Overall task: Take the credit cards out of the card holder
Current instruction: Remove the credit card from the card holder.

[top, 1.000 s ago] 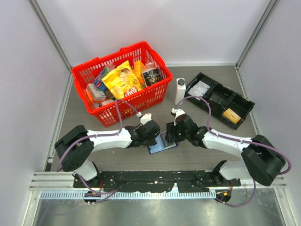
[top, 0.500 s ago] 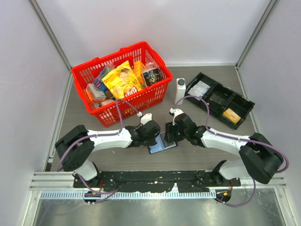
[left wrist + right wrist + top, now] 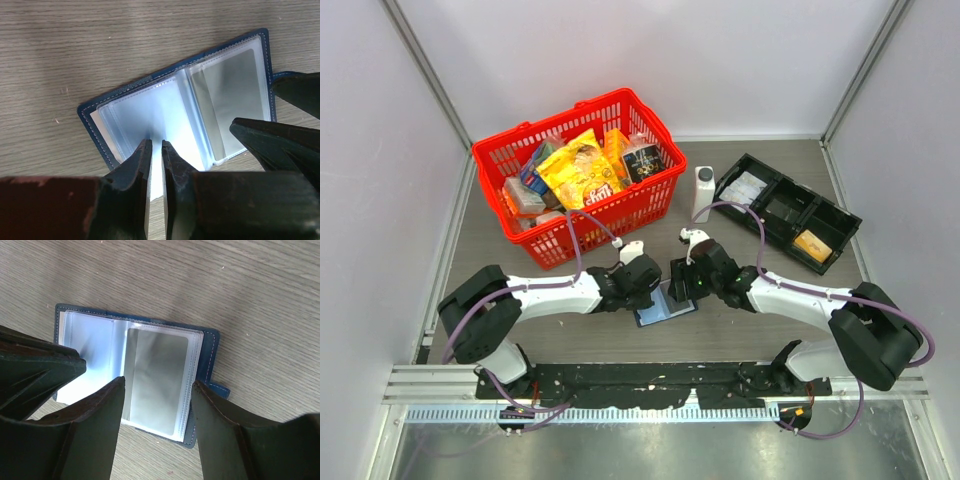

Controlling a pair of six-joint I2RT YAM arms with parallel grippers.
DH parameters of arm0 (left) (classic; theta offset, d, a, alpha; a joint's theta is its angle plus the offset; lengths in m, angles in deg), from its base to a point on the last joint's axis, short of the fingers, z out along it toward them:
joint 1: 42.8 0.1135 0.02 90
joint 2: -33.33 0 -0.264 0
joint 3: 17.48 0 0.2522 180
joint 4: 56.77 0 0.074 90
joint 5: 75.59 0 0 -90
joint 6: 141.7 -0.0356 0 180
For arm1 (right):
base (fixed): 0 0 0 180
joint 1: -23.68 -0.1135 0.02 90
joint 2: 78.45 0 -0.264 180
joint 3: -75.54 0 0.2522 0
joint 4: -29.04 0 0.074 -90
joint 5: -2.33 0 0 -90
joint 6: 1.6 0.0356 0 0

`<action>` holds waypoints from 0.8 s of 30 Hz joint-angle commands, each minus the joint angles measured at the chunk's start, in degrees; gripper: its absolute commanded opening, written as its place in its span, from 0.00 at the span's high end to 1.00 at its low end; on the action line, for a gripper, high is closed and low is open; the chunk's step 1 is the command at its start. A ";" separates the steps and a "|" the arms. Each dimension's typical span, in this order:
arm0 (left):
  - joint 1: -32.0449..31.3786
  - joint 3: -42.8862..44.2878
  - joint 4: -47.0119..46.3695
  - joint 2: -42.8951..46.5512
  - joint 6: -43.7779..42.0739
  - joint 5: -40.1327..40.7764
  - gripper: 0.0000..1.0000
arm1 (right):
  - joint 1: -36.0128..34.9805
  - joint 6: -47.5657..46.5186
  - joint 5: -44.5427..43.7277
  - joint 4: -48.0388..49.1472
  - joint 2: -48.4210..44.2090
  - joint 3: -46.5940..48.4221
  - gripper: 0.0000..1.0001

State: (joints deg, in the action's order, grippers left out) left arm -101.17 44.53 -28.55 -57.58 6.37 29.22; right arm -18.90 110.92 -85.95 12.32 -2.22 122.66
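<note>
The navy card holder [image 3: 666,305] lies open on the table between both arms, its clear sleeves [image 3: 165,107] facing up. My left gripper [image 3: 156,145] rests over the left page with its fingers almost together. A pale strip shows in the thin gap, and I cannot tell whether it is gripped. My right gripper [image 3: 157,385] stands open, its fingers [image 3: 97,415] straddling the right page. That page shows a grey-silver rectangle [image 3: 160,375], which may be a card or an empty sleeve. An orange-gold credit card [image 3: 813,245] lies in the black tray.
A red basket [image 3: 492,160] full of snack packs stands at the back left. A white bottle [image 3: 703,192] stands behind the grippers. The black compartment tray [image 3: 842,214] at the right also holds white packets [image 3: 745,188]. Each gripper's fingers sit close beside the other's.
My right arm has edged slightly left over the card holder. The left arm and the card holder have not visibly moved.
</note>
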 commanded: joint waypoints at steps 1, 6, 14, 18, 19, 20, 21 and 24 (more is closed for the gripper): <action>0.19 1.23 1.01 -0.58 -0.58 -0.66 0.84 | -0.21 -1.25 -1.28 2.08 -1.08 2.32 0.39; 0.10 1.23 0.92 -0.49 -0.58 -0.66 0.84 | -0.13 -1.43 -1.28 2.35 -0.29 2.49 0.39; 0.19 1.32 0.92 -0.58 -0.67 -0.75 0.84 | -0.13 -1.87 -1.54 2.61 1.82 2.49 0.39; 0.10 1.32 0.92 -0.58 -0.85 -0.83 0.84 | -0.21 -1.78 -0.66 2.61 2.35 2.58 0.39; 0.10 1.32 0.92 -0.58 -0.85 -0.83 0.84 | -0.21 -1.78 -0.49 2.61 2.00 2.67 0.39; 0.18 1.32 0.92 -0.58 -0.76 -0.83 0.84 | -0.21 -1.69 -0.14 2.61 1.82 2.58 0.40; 0.10 1.32 0.92 -0.58 -0.76 -0.83 0.84 | -0.21 -1.69 0.13 2.61 1.39 2.67 0.41; 0.10 1.41 0.92 -0.76 -0.85 -1.01 0.84 | -0.13 -1.61 0.39 2.61 0.15 2.76 0.42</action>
State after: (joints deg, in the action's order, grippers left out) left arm -101.17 44.71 -28.55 -57.71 6.32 28.74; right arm -18.90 109.72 -86.06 12.62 -0.08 123.16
